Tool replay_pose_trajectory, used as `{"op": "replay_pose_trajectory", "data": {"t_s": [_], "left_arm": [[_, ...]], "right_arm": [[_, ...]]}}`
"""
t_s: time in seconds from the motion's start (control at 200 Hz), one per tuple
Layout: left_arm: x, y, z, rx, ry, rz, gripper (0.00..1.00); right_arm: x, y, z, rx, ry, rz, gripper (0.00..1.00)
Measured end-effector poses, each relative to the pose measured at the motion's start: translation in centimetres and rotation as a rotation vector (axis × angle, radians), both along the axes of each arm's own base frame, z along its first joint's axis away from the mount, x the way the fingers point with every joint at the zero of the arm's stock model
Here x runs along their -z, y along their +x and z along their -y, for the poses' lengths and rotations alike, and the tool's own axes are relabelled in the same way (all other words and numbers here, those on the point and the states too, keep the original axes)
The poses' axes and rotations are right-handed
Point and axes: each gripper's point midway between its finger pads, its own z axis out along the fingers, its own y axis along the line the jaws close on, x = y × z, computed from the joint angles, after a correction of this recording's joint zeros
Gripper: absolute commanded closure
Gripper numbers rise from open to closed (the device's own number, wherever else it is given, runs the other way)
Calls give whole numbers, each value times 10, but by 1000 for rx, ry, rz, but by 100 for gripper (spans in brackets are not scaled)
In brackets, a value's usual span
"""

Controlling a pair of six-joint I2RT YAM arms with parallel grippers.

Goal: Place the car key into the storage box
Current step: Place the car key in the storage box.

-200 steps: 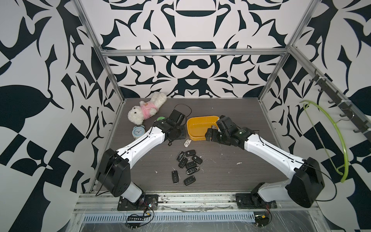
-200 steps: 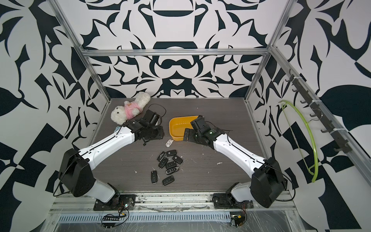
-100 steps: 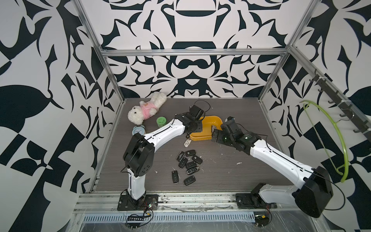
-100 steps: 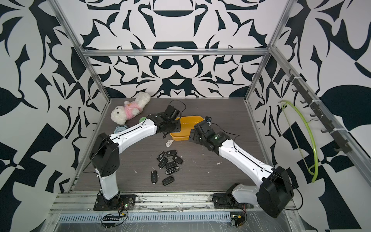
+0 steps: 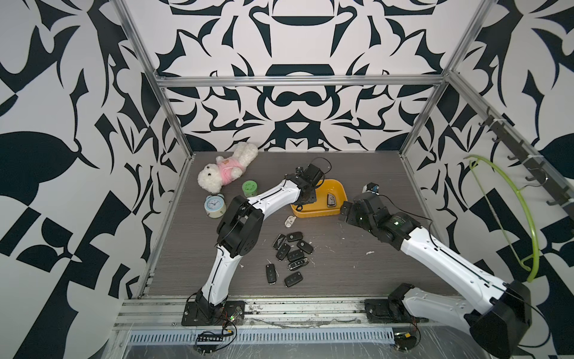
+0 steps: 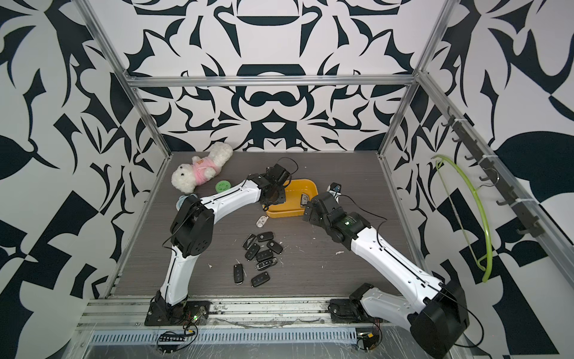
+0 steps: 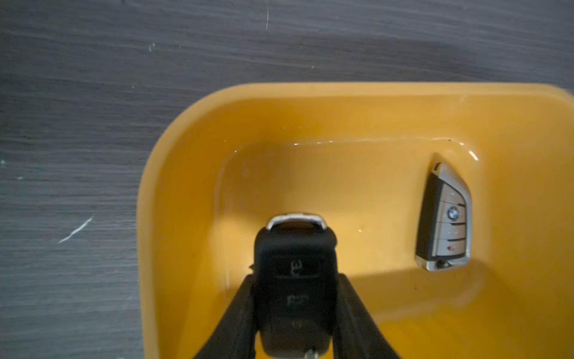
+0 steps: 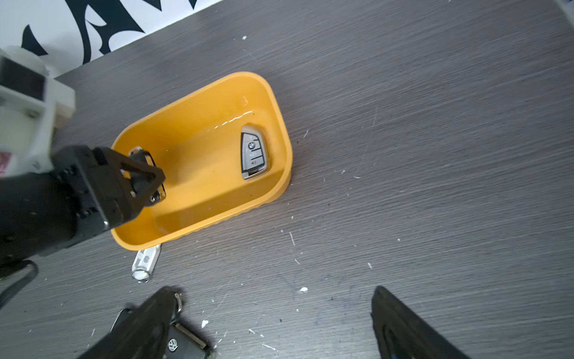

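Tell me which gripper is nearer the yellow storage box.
Left. The left gripper hangs over the storage box at one end, shut on a black car key. The right gripper is open, outside the box, past its opposite end.

The grey tabletop carries the storage box, scattered black keys, a white fob, clock, jar and plush dog.

in storage box: 1 fob, rt end
front of box: key pile
left of box: toy, jar, clock
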Motion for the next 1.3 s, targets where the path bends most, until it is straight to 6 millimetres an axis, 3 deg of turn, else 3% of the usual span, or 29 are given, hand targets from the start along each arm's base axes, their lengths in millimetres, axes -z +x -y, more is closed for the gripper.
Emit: {"op": "replay_pose_trajectory", "data": {"t_s": [0.315, 0.38, 0.54, 0.62, 0.905, 1.13, 1.3], "left_arm": [[24, -6, -13, -30, 77, -51, 83], [25, -7, -14, -31, 83, -55, 75], [25, -5, -12, -32, 85, -57, 42], [23, -3, -11, -31, 82, -52, 34], [15, 1, -7, -36, 64, -39, 33], [-13, 10, 2, -13, 20, 12, 32], [-70, 18, -2, -4, -54, 111, 25]], "right_arm": [[-2, 1, 9, 7, -16, 9, 0], [-1, 0, 9, 4, -16, 7, 0], [-4, 0, 10, -2, -11, 12, 0], [-5, -1, 10, -5, -10, 14, 0], [-5, -2, -1, -75, 7, 11, 1], [3, -5, -29, -250, 34, -43, 1], [5, -9, -52, -380, 78, -71, 5]]}}
